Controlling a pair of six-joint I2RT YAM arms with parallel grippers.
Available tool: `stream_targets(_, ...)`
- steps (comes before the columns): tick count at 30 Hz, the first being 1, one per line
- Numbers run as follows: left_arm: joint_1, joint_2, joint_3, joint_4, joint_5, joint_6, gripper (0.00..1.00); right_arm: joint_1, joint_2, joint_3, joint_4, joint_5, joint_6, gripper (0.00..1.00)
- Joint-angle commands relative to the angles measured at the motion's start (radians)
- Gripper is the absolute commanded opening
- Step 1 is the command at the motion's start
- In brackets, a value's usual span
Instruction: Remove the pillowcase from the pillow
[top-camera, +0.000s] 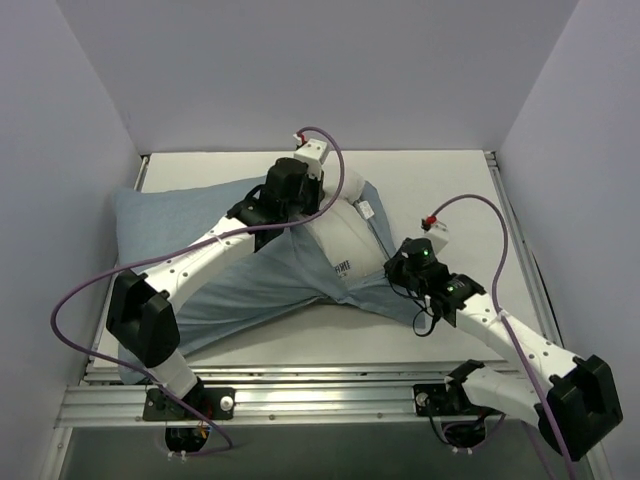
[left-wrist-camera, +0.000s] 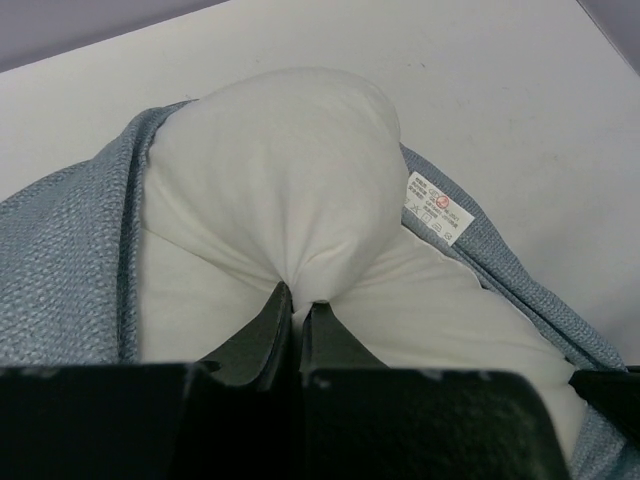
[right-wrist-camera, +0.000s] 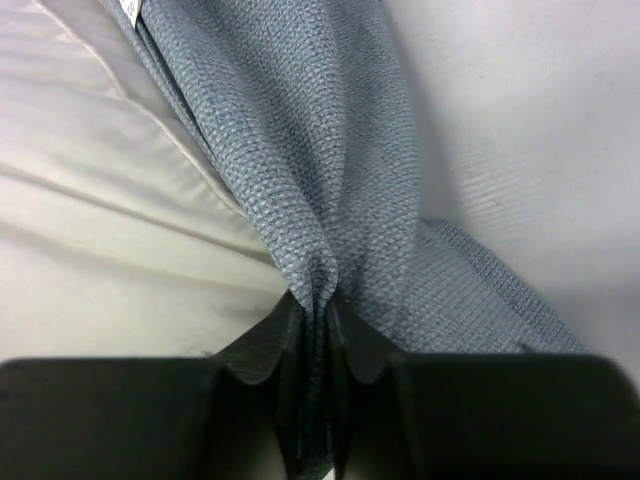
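Left pincer (left-wrist-camera: 297, 297) tight on pillow (left-wrist-camera: 270, 170)

Centre of table (top-camera: 430, 178) blocked: pillow (top-camera: 345, 235) + pillowcase (top-camera: 185, 245); far strip, rt side free.

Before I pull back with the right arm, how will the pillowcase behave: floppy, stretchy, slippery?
Probably floppy: the pillowcase gathers into folds where the right gripper pinches it. Its coarse weave suggests it will not slip easily. It likely drags on the pillow, which bulges softly in the left gripper, so expect some give before it slides.
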Motion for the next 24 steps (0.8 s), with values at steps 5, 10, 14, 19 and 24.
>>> stream_targets(5,0.177,-0.045,0.144,0.022,-0.021,-0.09,0.02,-0.144,-0.115,-0.085,-0.248,-0.004,-0.057,0.0)
stream_targets(10,0.26,-0.055,0.154,-0.006,0.02,-0.135,0.02,-0.207,-0.181,-0.096,-0.244,-0.105,-0.051,0.0)
stream_targets(14,0.338,-0.057,0.148,-0.023,0.071,-0.21,0.02,-0.275,-0.27,-0.103,-0.224,-0.183,-0.069,0.0)
stream_targets(19,0.375,-0.045,0.145,-0.004,0.154,-0.27,0.02,-0.289,-0.339,-0.108,-0.141,-0.341,-0.121,0.0)
stream_targets(24,0.366,-0.029,0.119,0.074,0.313,-0.362,0.02,-0.278,-0.274,-0.14,0.087,-0.551,-0.135,0.0)
